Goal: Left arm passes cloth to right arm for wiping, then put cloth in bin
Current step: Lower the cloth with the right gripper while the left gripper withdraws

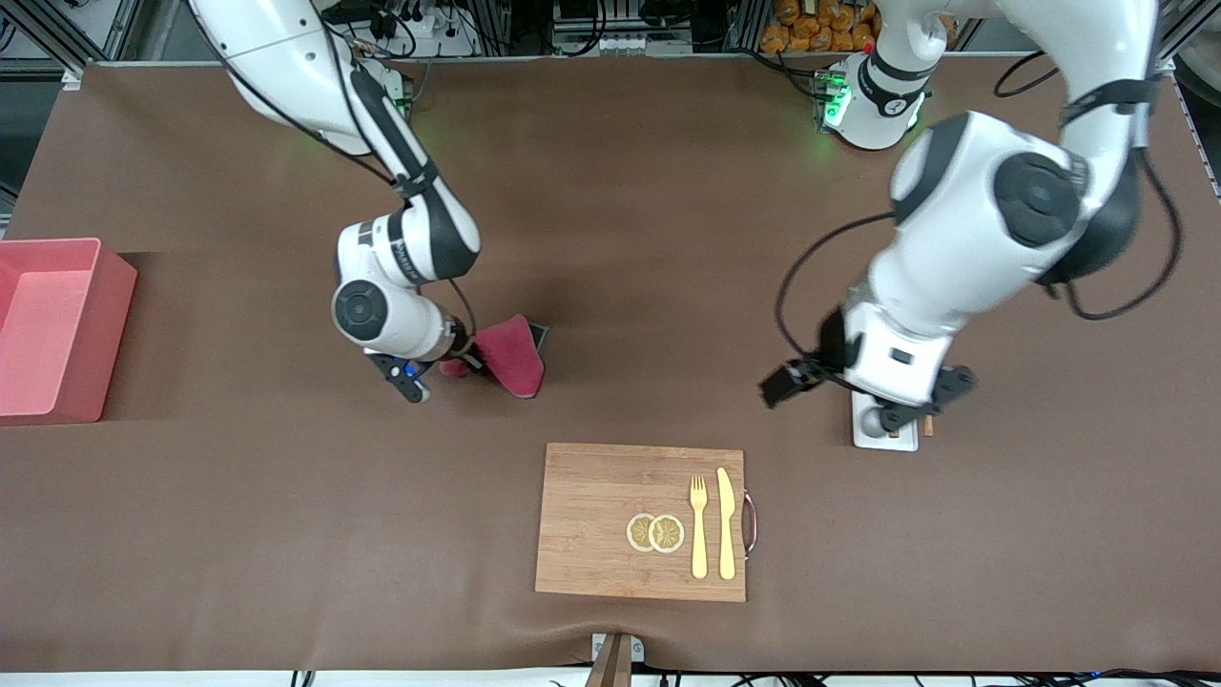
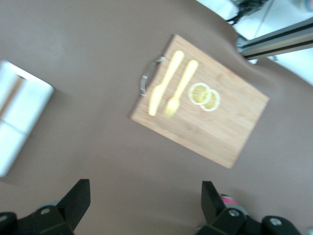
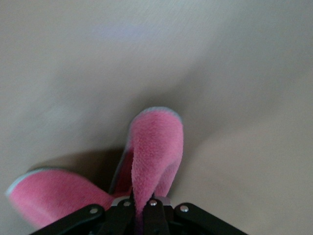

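Note:
The crimson-pink cloth [image 1: 510, 356] hangs folded from my right gripper [image 1: 465, 360], low over the brown table mat toward the middle of the table. In the right wrist view the cloth [image 3: 154, 152] is pinched between the shut fingers of the right gripper [image 3: 142, 204], with another fold drooping beside it. My left gripper [image 1: 863, 393] hovers over a small white tray [image 1: 885, 429]. In the left wrist view the left gripper [image 2: 145, 205] stands wide open with only bare mat between its fingers. The salmon-pink bin [image 1: 57, 324] sits at the right arm's end of the table, apart from both grippers.
A wooden cutting board [image 1: 591, 520] lies nearer the front camera than the cloth. It carries a yellow fork [image 1: 699, 525], a knife [image 1: 726, 523] and two lemon slices [image 1: 655, 532]. The left wrist view shows the board [image 2: 230, 132] and the white tray [image 2: 19, 112].

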